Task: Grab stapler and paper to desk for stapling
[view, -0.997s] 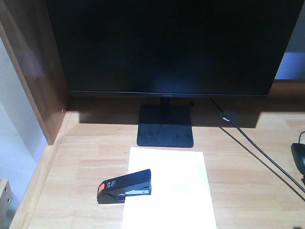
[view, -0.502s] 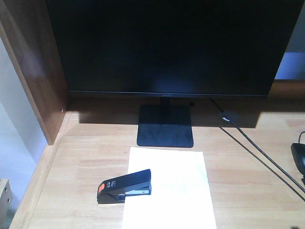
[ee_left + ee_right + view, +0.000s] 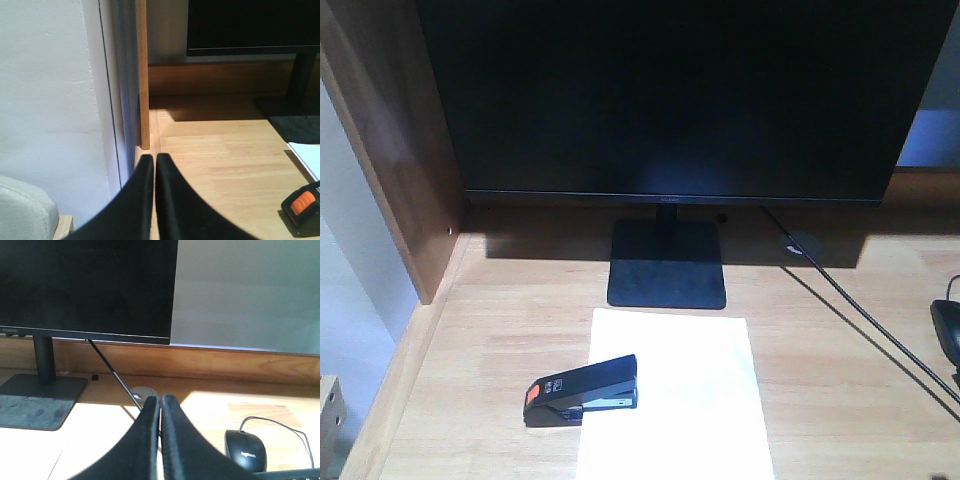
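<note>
Front view, left to right: dark brown side panel (image 3: 390,150) standing at the desk's left edge, then the light wood desk (image 3: 500,330) top with grain running left-right. Stapler (image 3: 582,391) lies near the front of the desk, long axis roughly left-right and tilted slightly, orange patch at its left rear end, nose pointing right and a little away from the camera; nose end overlaps the left edge of the paper (image 3: 680,400), rear end sits on bare wood. Paper lies flat, long axis running front to back, far edge just short of the monitor base (image 3: 667,263), near edge cut off by the frame. Monitor (image 3: 670,95) dark, fills the upper view. Right of the base a round cable grommet (image 3: 800,244) with a black cable (image 3: 870,325) running diagonally toward the front right. Dark mouse (image 3: 948,330) partly cut off at the right edge. Left wrist view: left gripper (image 3: 154,165) with its two black fingers pressed together, nothing between them, over the desk's left front edge by the side panel; stapler's orange rear end (image 3: 304,209) low at the right, paper corner (image 3: 307,156) just above it. Right wrist view: right gripper (image 3: 161,405) likewise closed tight on nothing, above the desk in front of the grommet (image 3: 142,392); Logitech mouse (image 3: 245,449) to its right, monitor stand (image 3: 42,360) at left
</note>
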You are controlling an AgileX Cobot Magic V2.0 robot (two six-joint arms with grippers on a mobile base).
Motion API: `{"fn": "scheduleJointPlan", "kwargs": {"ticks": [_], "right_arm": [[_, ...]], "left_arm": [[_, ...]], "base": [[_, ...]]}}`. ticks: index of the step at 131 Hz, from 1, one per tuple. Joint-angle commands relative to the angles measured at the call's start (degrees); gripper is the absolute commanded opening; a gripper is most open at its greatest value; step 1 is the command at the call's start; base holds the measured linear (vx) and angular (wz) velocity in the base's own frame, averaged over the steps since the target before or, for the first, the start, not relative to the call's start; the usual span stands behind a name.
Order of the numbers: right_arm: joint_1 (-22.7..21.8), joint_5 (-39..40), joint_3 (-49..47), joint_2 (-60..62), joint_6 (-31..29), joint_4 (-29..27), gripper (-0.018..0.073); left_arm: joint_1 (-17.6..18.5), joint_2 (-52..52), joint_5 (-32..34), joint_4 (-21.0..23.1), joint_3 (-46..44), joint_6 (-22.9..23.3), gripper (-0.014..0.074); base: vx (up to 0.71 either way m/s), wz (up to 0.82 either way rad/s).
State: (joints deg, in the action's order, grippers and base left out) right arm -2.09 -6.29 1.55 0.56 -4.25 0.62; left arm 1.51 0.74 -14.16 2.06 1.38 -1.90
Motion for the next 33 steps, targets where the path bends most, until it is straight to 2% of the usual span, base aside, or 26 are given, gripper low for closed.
{"fn": "scheduleJointPlan", "kwargs": {"ticks": [1, 33], "right_arm": [[0.06, 4.50, 0.27, 0.64, -0.61, 0.14, -0.0010], [0.06, 4.50, 0.27, 0.64, -0.61, 0.14, -0.0010]], "left_arm": [[-0.02, 0.86, 4.21, 0.52, 0.65, 0.51, -0.0006], [-0.02, 0.86, 4.21, 0.52, 0.65, 0.51, -0.0006]], "base": [[0.00, 0.00], [0.00, 0.00]]}}
